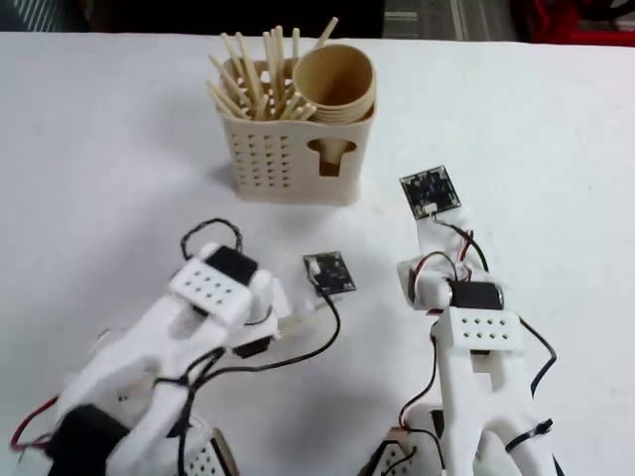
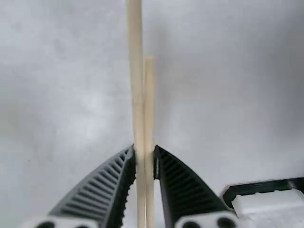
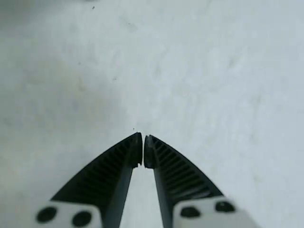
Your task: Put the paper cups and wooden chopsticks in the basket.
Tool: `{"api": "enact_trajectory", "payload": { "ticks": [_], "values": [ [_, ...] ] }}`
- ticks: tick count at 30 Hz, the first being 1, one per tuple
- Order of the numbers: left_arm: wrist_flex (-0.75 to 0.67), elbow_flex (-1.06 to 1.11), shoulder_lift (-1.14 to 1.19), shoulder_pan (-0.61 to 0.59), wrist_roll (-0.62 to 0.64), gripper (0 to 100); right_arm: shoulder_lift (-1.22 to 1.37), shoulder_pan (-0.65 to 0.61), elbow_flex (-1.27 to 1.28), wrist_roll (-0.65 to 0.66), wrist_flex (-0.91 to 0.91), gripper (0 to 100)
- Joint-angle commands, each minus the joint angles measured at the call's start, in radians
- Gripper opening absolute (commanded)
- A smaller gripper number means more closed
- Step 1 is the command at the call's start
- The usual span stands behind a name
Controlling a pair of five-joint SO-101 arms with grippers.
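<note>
So the left end effector [image 2: 144,159] is clamped on two wooden chopsticks [image 2: 136,71] over the white desk [image 2: 228,95]. The right end effector [image 3: 143,151] is pinched closed on nothing. Farther back, the basket [image 1: 268,164] holds more chopsticks [image 1: 253,74] and stacked paper cups [image 1: 335,79].

L gripper [image 2: 144,159]: gap betw jaws taken by two chopsticks [image 2: 136,71]; bare table [image 2: 237,95] both sides & ahead. R gripper [image 3: 143,151]: jaws tip-to-tip, open tabletop ahead. Beyond both, basket [image 1: 268,164], mouth crowded w/ paper cups [image 1: 335,81] & sheaf of sticks [image 1: 253,74].
</note>
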Motion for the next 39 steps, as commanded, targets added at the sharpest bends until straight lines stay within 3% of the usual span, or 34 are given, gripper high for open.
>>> {"api": "enact_trajectory", "payload": {
  "ticks": [1,11,16,19,23,32,39],
  "values": [
    [0.048,-0.043,-0.107,0.018,0.018,2,-0.025,0.008,-0.009,-0.011,-0.013,2.5],
    [0.259,-0.377,-0.188,0.004,0.048,2,-0.024,0.008,-0.009,-0.011,-0.013,2.5],
    [0.293,-0.348,-0.133,0.004,0.006,3,-0.024,0.008,-0.009,-0.011,-0.013,2.5],
    [0.282,-0.281,-0.097,0.007,0.015,10,-0.022,0.008,-0.009,-0.011,-0.013,2.5],
    [0.21,-0.155,-0.09,0.008,0.037,19,-0.022,0.008,-0.009,-0.011,-0.013,2.5],
    [-0.071,0.161,-0.09,0.094,-0.006,19,-0.022,0.008,-0.009,-0.011,-0.013,2.5],
    [-0.178,0.262,-0.087,0.199,-0.028,19,-0.022,0.008,-0.009,-0.011,-0.013,2.5]
  ]
}}
